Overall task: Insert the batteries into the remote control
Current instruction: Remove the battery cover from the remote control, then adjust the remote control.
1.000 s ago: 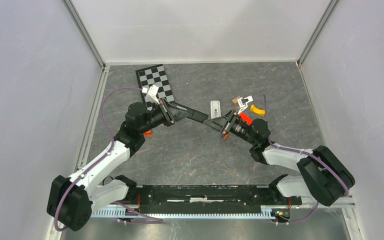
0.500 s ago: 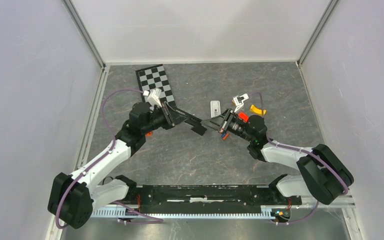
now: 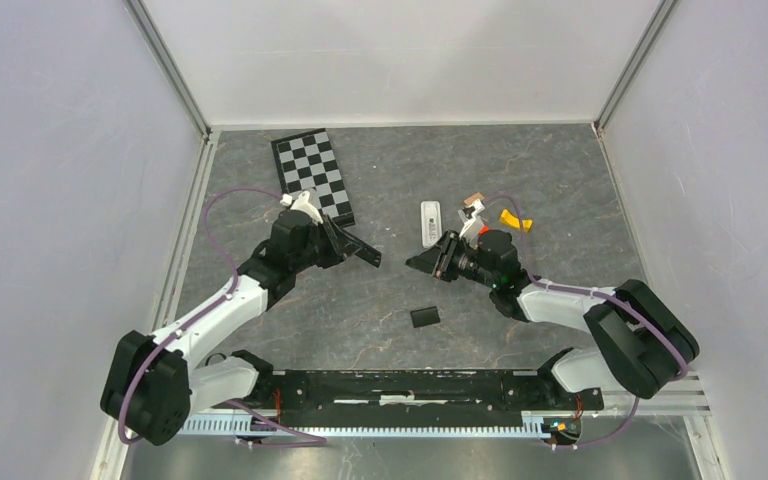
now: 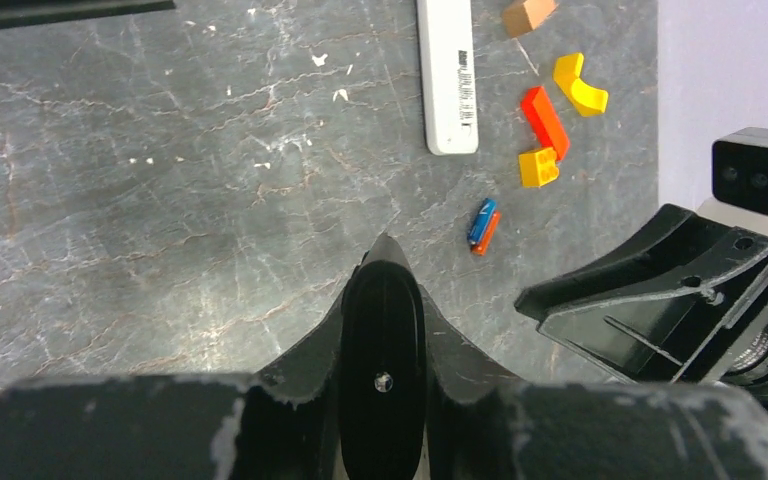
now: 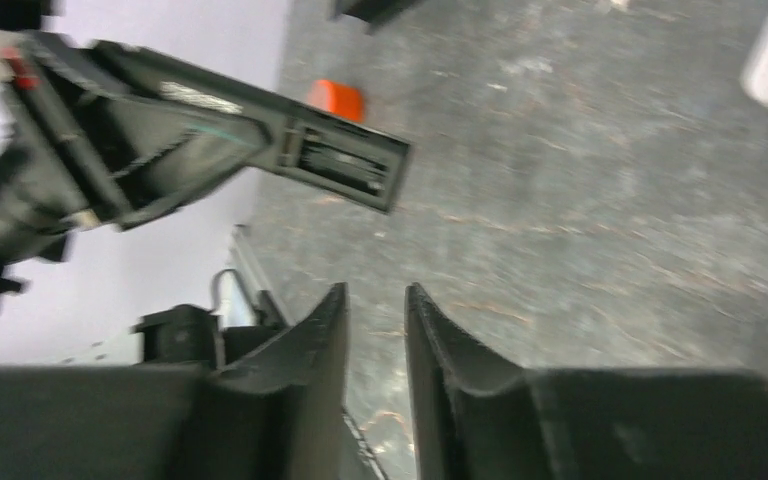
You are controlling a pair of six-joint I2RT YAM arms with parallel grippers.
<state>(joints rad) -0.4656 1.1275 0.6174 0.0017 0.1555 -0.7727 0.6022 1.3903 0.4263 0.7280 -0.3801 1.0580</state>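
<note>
From above, the left gripper (image 3: 348, 243) pinched a black remote (image 3: 364, 252) left of centre. The right gripper (image 3: 428, 262) hovered just to its right, and a small black piece (image 3: 424, 317) lay nearer on the table (image 3: 360, 310).

In the left wrist view, the blue and orange batteries (image 4: 483, 226) lay side by side, touching, on the near side of a white remote (image 4: 450, 75) and beside coloured blocks (image 4: 545, 120).

In the right wrist view, the right gripper's fingers (image 5: 440, 350) stood slightly apart with nothing between them, facing the black remote's open compartment.
</note>
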